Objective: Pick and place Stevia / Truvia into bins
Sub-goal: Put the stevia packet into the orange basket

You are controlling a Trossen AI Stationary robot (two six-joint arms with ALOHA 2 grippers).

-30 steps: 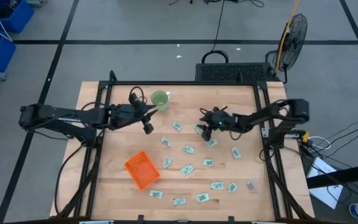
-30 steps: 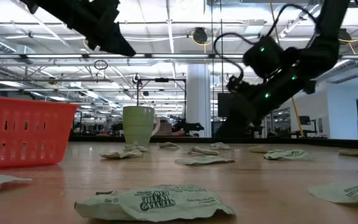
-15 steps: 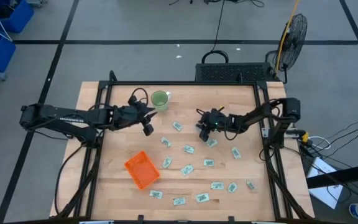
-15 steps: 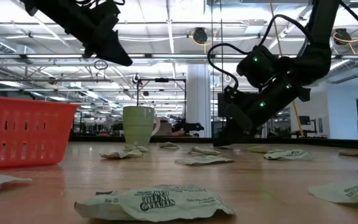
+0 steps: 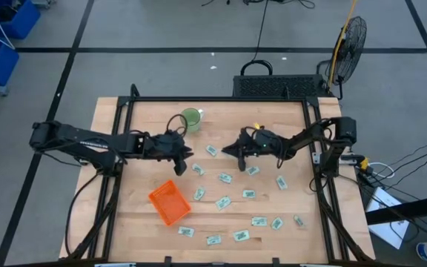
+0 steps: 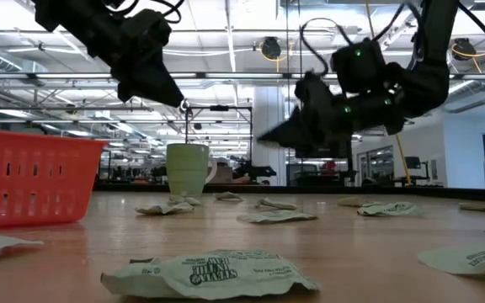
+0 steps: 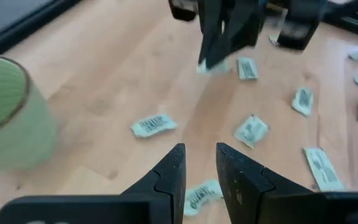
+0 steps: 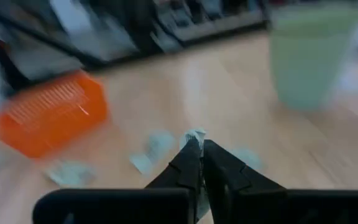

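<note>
Several pale green and white Stevia / Truvia sachets (image 5: 225, 178) lie flat across the middle and near part of the wooden table. The orange tray (image 5: 169, 202) rests on its base at the near left. My right gripper (image 5: 227, 151) hangs above the table's middle, shut on one sachet (image 7: 211, 64). My left gripper (image 5: 186, 153) hovers just to its left, slanting down, open by a narrow gap with nothing between its fingers (image 7: 174, 171). A sachet (image 7: 199, 194) lies on the table below it. My right gripper pinches one sachet between its two fingers, which hold one end (image 8: 194, 135) while the rest sticks out past them. The fingers come nearly level from the table's right. The sachet is lifted clear of the table.
A round light-green cup (image 5: 190, 119) stands at the far side, close behind my left gripper. Loose sachets (image 5: 259, 221) also lie along the near right. Black frame rails (image 5: 313, 141) run along the table's left and right sides.
My right gripper has shut on a sachet at the table's middle, tipped up from pointing down to nearly level and lifted the sachet clear. My left gripper has sunk a little, gone toward the table's near side and rolled.
</note>
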